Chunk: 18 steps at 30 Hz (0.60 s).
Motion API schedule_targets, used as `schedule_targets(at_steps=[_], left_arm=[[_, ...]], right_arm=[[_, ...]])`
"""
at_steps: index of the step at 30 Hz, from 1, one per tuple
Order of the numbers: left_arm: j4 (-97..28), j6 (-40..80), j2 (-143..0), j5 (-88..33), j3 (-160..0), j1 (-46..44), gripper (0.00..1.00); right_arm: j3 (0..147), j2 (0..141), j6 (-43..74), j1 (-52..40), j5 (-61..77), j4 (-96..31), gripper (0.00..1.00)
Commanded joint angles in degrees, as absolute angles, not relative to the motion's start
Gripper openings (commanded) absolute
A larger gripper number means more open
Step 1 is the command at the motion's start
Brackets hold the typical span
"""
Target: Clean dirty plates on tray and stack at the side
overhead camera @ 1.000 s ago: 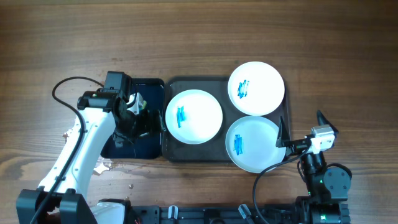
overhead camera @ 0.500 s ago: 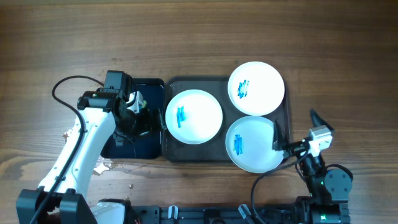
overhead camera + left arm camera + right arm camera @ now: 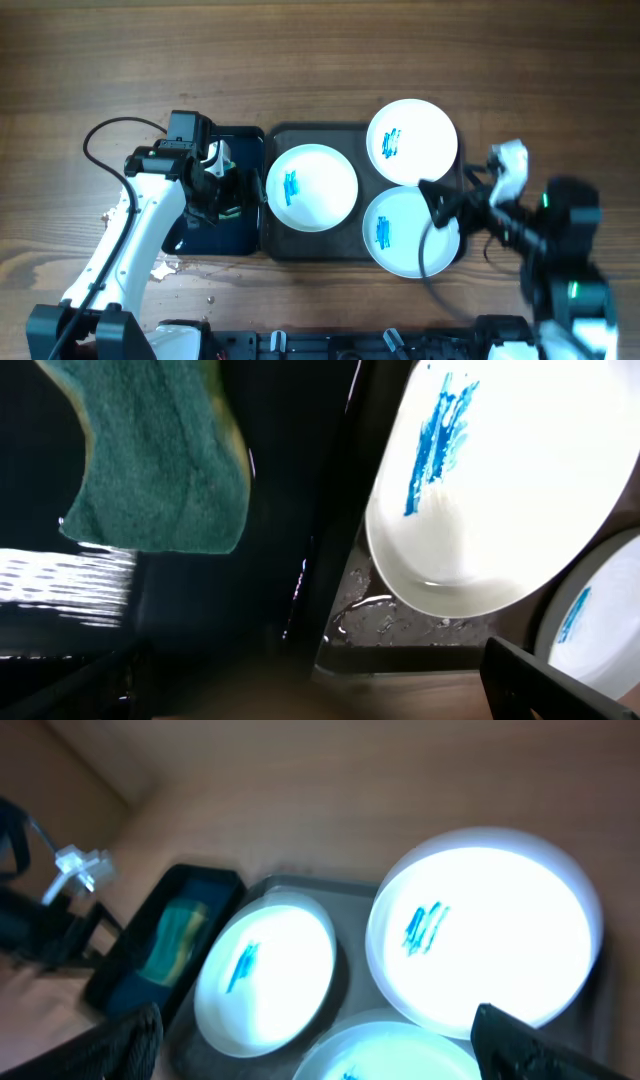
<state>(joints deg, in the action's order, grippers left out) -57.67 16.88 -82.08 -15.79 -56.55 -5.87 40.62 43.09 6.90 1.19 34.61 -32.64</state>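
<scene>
Hovering over the near plate (image 3: pixel 395 245), the right gripper (image 3: pixel 448 190) is holding its jaws spread wide, gripping nothing; from overhead it is showing blurred. Beyond it the far plate (image 3: pixel 412 141) is lying, and to its left the middle plate (image 3: pixel 311 187). All three are sitting on the tray (image 3: pixel 300 250), each carrying a blue smear (image 3: pixel 291 185). The left gripper (image 3: pixel 224 188) is hanging over the black tray (image 3: pixel 245 140), jaws likewise spread and empty. Under it a green sponge (image 3: pixel 150 460) is lying in that black tray, and just to its right the middle plate is resting.
</scene>
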Motion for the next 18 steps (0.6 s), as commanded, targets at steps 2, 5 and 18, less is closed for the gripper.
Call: schedule_targets(at_steps=[2,5,18], left_arm=[[-55.7,16.8,-82.3,-14.9,-57.4,-5.5,1.0],[-54.1,16.8,-82.3,-10.1,-57.4,-5.5,0.89],[-49.4,15.4,-89.5,4.4,-57.4,0.2,0.81]], right_arm=[[59.0,65.8,2.7,0.1,41.0,-51.3,1.0],[65.5,75.5,1.0,-2.5,37.1,-60.2,1.0],[65.9,80.1,3.7,-19.9,29.3,-58.3,1.0]])
